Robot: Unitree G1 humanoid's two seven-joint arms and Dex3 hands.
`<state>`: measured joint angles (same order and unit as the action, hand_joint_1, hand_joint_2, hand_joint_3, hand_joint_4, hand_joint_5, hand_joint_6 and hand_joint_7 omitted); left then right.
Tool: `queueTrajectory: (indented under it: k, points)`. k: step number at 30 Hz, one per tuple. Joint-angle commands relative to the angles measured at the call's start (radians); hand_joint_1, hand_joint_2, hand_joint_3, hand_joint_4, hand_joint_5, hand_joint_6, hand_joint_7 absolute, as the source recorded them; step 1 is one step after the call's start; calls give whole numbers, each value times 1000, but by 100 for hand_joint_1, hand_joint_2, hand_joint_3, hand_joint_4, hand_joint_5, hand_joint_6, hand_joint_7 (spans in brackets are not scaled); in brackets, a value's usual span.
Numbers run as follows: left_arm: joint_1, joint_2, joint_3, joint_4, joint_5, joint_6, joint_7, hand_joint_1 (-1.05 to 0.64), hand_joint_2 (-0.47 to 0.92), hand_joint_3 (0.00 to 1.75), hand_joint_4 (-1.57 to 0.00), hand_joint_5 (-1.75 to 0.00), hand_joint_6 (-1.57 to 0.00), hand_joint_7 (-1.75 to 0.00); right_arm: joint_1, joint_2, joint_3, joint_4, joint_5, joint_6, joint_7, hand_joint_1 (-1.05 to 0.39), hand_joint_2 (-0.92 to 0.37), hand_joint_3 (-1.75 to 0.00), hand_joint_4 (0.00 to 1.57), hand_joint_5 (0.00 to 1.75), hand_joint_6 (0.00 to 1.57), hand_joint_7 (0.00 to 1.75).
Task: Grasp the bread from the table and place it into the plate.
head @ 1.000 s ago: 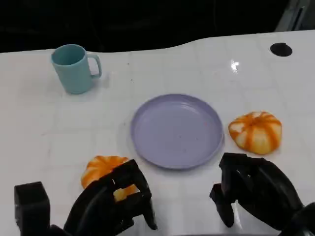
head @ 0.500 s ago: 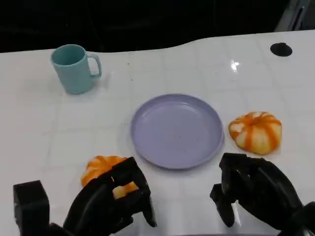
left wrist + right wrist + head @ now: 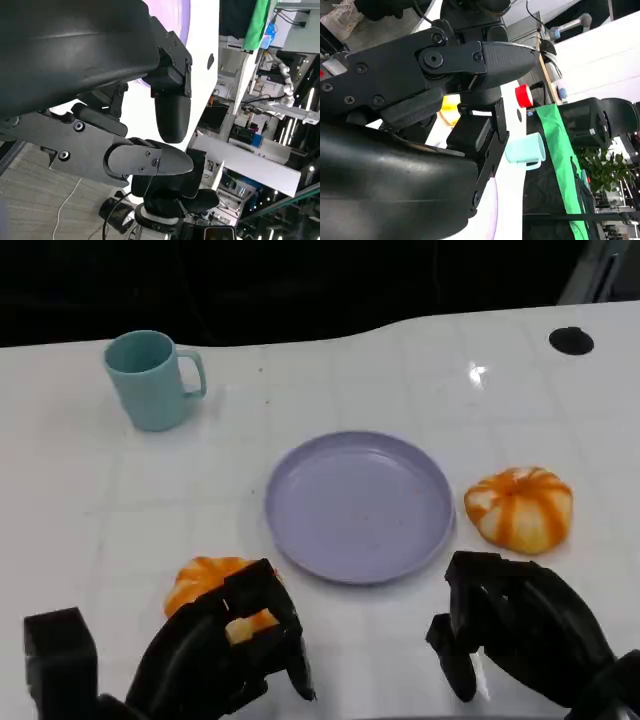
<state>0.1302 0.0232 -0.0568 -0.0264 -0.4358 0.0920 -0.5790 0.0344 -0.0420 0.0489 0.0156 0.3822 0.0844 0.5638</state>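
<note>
Head view: left hand [image 3: 225, 650] is still over bread [image 3: 205, 580].

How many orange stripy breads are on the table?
2. One orange-and-white striped bread lies right of the round purple plate; the other lies near its left front, partly behind the left robot hand.

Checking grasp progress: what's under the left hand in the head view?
The near part of an orange striped bread sits under the left hand's fingers; its far part shows. Contact is hidden. The plate is bare.
</note>
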Motion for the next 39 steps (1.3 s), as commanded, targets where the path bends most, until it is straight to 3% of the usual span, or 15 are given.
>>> queueTrajectory:
  k: [1, 5, 8, 12, 14, 16, 19, 26, 34, 39]
  points:
    - [-10, 6, 11, 13, 7, -30, -3, -57, 92, 32, -69, -175, -45, -175, -9, -5, -9, 8, 1, -13, 0, -93, -92, -37, 121, 164, 102, 150]
    - [-6, 15, 19, -13, 30, -66, 14, -59, 92, 30, -62, -175, -42, -171, -5, -3, -4, 0, -2, -14, -3, -94, -92, -36, 121, 164, 102, 150]
    - [-18, 32, 26, -26, 93, -154, 23, -70, 92, 28, -50, -175, -42, -157, -1, 0, 0, -3, -6, -18, -5, -94, -92, -36, 121, 164, 102, 150]
    - [-40, 91, 24, -22, 233, -323, 35, -71, 92, 30, -38, -160, -38, -120, 5, 1, 7, -15, -8, -15, -12, -94, -92, -36, 121, 164, 102, 150]
    - [-51, 141, 25, -42, 327, -377, 56, -66, 92, 22, -39, -130, -42, -74, 8, -1, 11, -21, -10, -13, -17, -93, -92, -37, 121, 164, 102, 150]
    - [-49, 187, 29, -93, 432, -387, 98, -63, 92, 13, -36, -110, -45, -42, 12, -1, 14, -25, -8, -12, -17, -93, -92, -37, 121, 165, 102, 150]
    - [-39, 255, 33, -172, 596, -391, 154, -66, 92, 8, -31, -92, -43, -17, 17, -2, 17, -36, -3, -1, -22, -93, -92, -37, 120, 165, 102, 150]
    - [-38, 372, 30, -304, 960, -388, 267, -74, 92, 7, -33, -55, -41, -2, 20, 2, 25, -46, -4, 9, -39, -93, -92, -37, 120, 165, 103, 150]
    - [-83, 427, -46, -349, 1320, -298, 275, -78, 92, 6, -27, -43, -35, 0, 19, -5, 32, -52, -5, 14, -49, -94, -92, -37, 121, 164, 103, 151]
    - [-131, 432, -109, -305, 1415, -241, 248, -77, 91, 2, -26, -40, -33, 0, 23, -4, 31, -56, 5, 20, -46, -93, -92, -37, 121, 165, 103, 150]
